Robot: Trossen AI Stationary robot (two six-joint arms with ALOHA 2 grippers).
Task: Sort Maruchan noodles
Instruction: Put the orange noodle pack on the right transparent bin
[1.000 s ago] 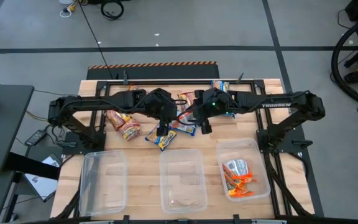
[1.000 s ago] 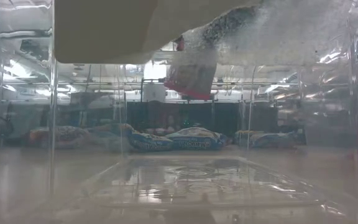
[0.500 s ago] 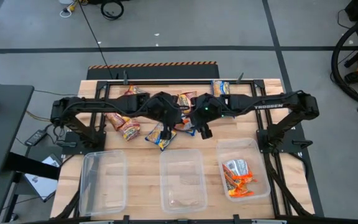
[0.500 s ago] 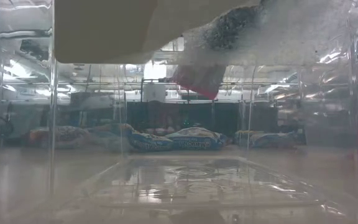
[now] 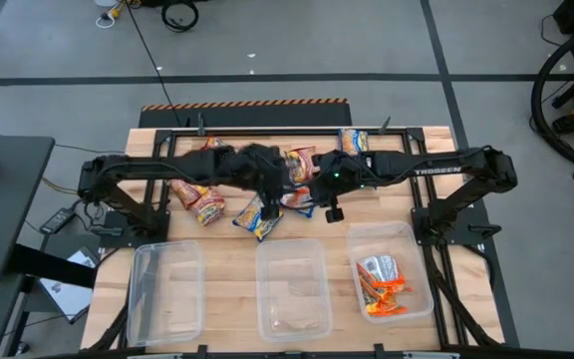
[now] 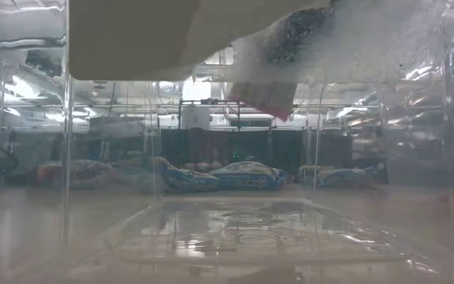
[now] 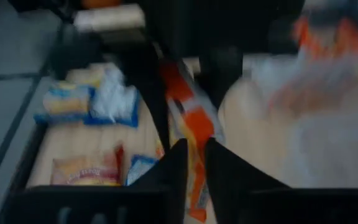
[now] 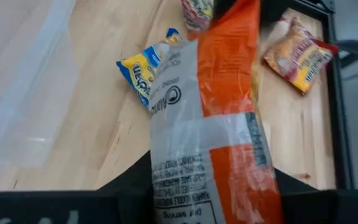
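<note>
My right gripper (image 5: 333,211) hangs over the table's middle, shut on an orange-and-white noodle packet (image 8: 222,93). The same packet shows dangling in the low view (image 6: 265,99). My left gripper (image 5: 275,187) hovers just left of it, its fingers close together (image 7: 194,168) with the packet between them. A blue-and-yellow packet (image 5: 254,216) lies flat below the left gripper. Red-and-yellow packets (image 5: 202,204) and others (image 5: 302,160) lie toward the far edge. Orange packets (image 5: 382,284) lie in the right bin. My right gripper pinches one short end of the orange-and-white packet (image 8: 211,186) between its two fingers (image 8: 132,180), coming from above. The packet is lifted clear of the table and hangs below the fingers.
Three clear plastic bins stand along the near edge: left (image 5: 167,249), middle (image 5: 292,249) and right (image 5: 414,239). Another packet (image 5: 354,140) lies at the far edge. Bare wood shows between the packets and the bins.
My left gripper has drawn up and away from the blue-and-yellow packet, slightly right. My right gripper has carried the hanging orange packet a little down and toward the near edge.
</note>
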